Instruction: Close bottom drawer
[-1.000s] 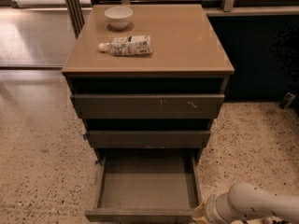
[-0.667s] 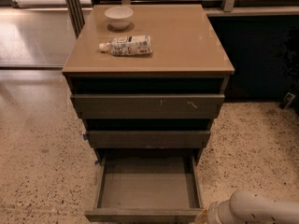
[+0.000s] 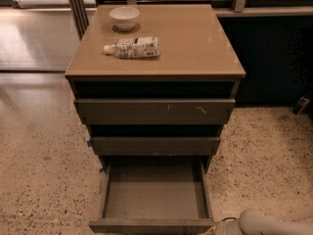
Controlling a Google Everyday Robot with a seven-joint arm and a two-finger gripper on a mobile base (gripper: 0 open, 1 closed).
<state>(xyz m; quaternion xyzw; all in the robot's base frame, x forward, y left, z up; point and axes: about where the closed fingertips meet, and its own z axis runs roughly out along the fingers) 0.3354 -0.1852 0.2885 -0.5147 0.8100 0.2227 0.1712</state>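
Narrow grey-brown bottom drawer (image 3: 154,199) sits pulled out w/ pale gripper (image 3: 222,227) low by its front-right corner, open/shut can't tell; approach step, next needs straight push on front.

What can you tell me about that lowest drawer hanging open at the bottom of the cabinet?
The bottom drawer is a dull grey-brown, handleless drawer at the foot of the brown-topped cabinet. It stands pulled well out and level, showing a shallow rectangular box with nothing visible inside and a plain front. Its surface looks matt. The robot's pale gripper sits by its front right corner; whether they touch is unclear.
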